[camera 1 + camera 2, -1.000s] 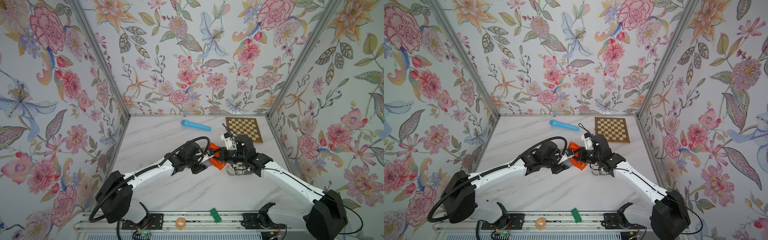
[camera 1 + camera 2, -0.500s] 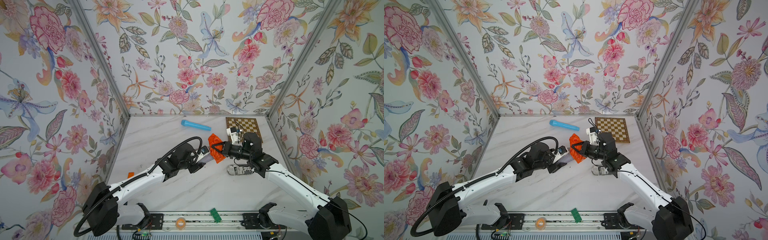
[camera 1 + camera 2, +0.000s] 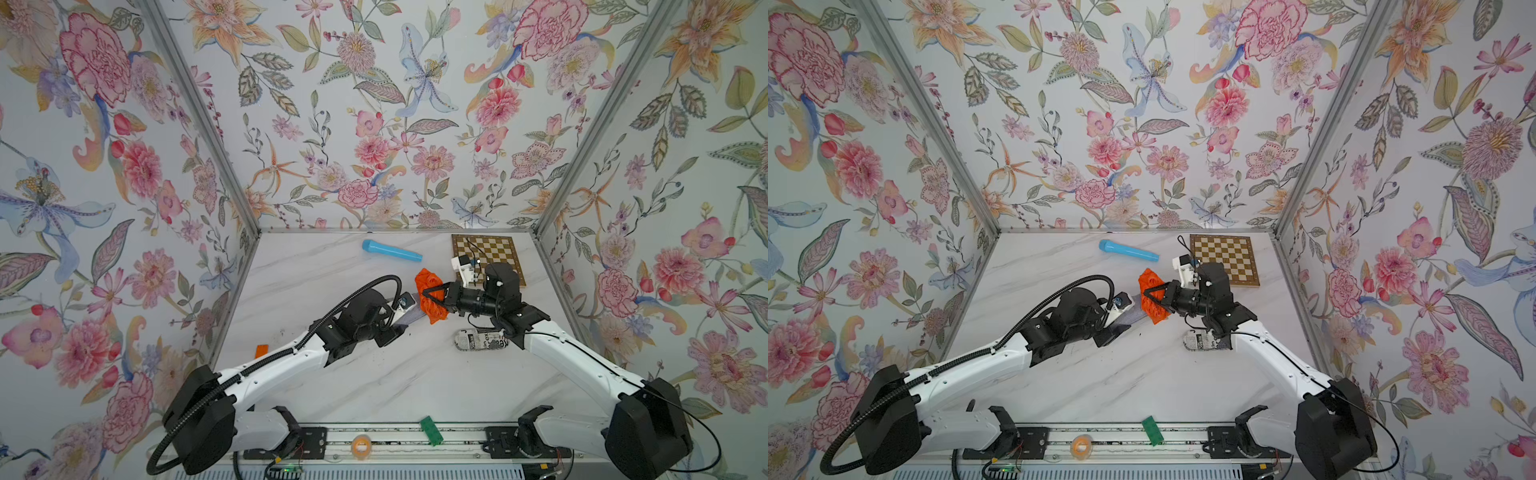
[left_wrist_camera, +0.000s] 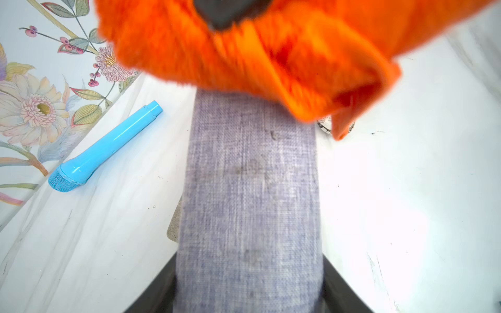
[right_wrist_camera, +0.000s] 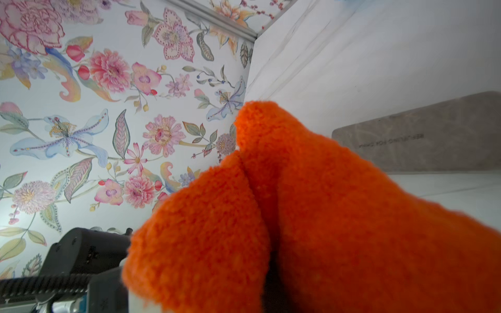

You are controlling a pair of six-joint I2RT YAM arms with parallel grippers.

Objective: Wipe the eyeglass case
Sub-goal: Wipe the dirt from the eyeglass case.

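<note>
Right gripper (image 3: 428,295) holds orange cloth (image 3: 424,277) — over eyeglass case (image 4: 249,189).

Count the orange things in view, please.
3: the cloth in the right pincer, a small block at the left edge of the table, a tape roll on the front rail. Others may be hidden.

I saw two arms of one build: smooth white link shells, dotted with small dark screw holes, between black joint housings. The left arm (image 3: 270,365), lower left of frame, carried a thick ribbed black hose (image 3: 388,276); the right arm (image 3: 582,368), lower right, only a thin black cable (image 3: 582,354). A bulky black shoulder housing (image 3: 203,415) capped each base. The right gripper (image 3: 424,293) was slim and black, with a white camera block (image 3: 463,266) behind.
</note>
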